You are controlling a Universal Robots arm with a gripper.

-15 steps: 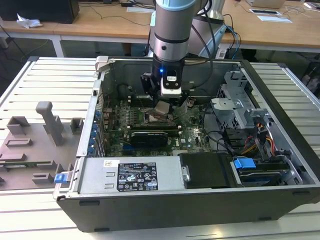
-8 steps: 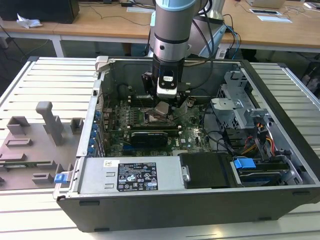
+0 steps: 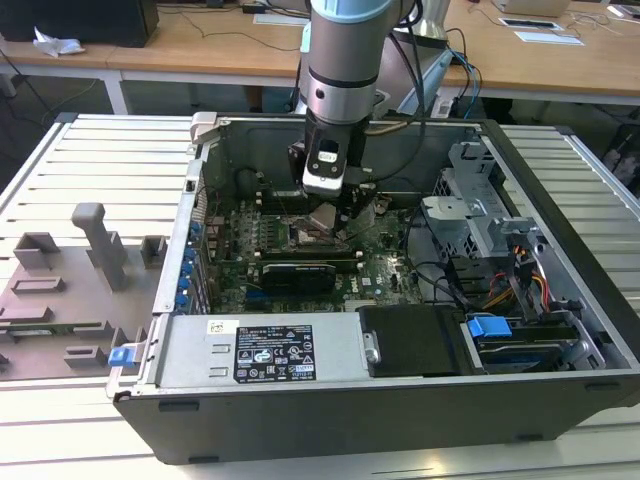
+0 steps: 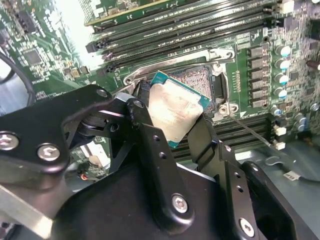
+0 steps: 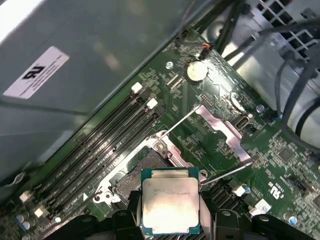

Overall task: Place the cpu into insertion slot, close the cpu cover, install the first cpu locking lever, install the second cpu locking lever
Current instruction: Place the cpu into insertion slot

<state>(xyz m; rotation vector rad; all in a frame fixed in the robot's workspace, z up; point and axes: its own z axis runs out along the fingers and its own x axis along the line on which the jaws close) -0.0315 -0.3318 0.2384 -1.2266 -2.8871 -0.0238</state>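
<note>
I work over a silvery ribbed aluminium-profile bench (image 3: 60, 150), its slats running side to side. Beyond it stand long light-wood desks (image 3: 200, 45) on white legs (image 3: 118, 95), with dark floor (image 3: 25, 105) beneath them. A flat grey fixture plate (image 3: 60, 300) carrying upright blocks lies at the exterior view's left. The light is bright and even.

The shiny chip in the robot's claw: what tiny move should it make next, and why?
Probably ease the cpu across and down onto the insertion slot. The gripper pinches it by two edges over the socket's rim, not yet seated, and the dark pin field lies bare with the cpu cover swung open.
</note>
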